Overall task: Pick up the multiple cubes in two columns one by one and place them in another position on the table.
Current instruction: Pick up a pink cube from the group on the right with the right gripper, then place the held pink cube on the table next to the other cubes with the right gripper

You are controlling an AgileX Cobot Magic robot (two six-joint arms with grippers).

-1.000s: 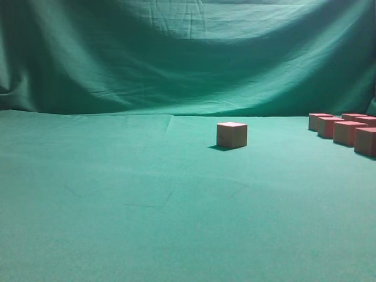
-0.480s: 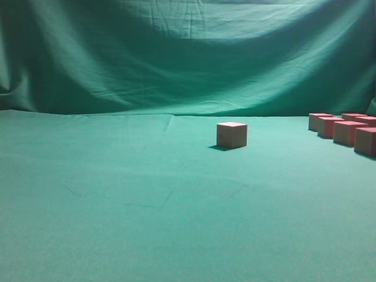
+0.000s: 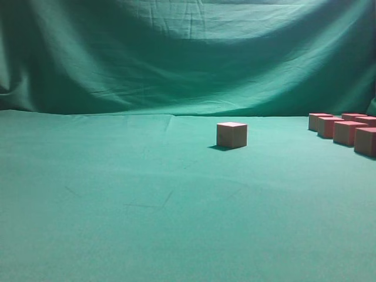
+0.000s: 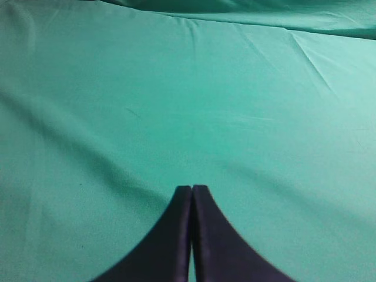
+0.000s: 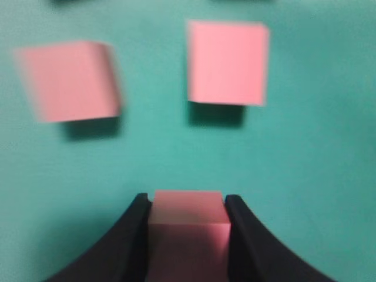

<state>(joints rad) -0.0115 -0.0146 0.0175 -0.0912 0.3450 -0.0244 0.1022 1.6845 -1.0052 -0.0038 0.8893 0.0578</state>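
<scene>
Nothing is shifting in the exterior view since the earlier frames: lone cube [image 3: 231,134] mid-worktop [image 3: 147,200], rows [image 3: 346,128] far right. Right fingers [image 5: 187,220] are gripping a cube [image 5: 188,226], two more [image 5: 226,61] lying beyond; left fingers [image 4: 191,194] are resting closed, empty.

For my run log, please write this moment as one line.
left pincer: shut, empty | right pincer: shut on cube | lone cube: on table

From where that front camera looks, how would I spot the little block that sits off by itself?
Start with the wide green table in front of the draped backdrop. A cluster of cubes crowds its right edge. The lone cube stands left of them, near the middle, pink-topped with tan sides, and unlike the others it has bare cloth on every side.
</scene>
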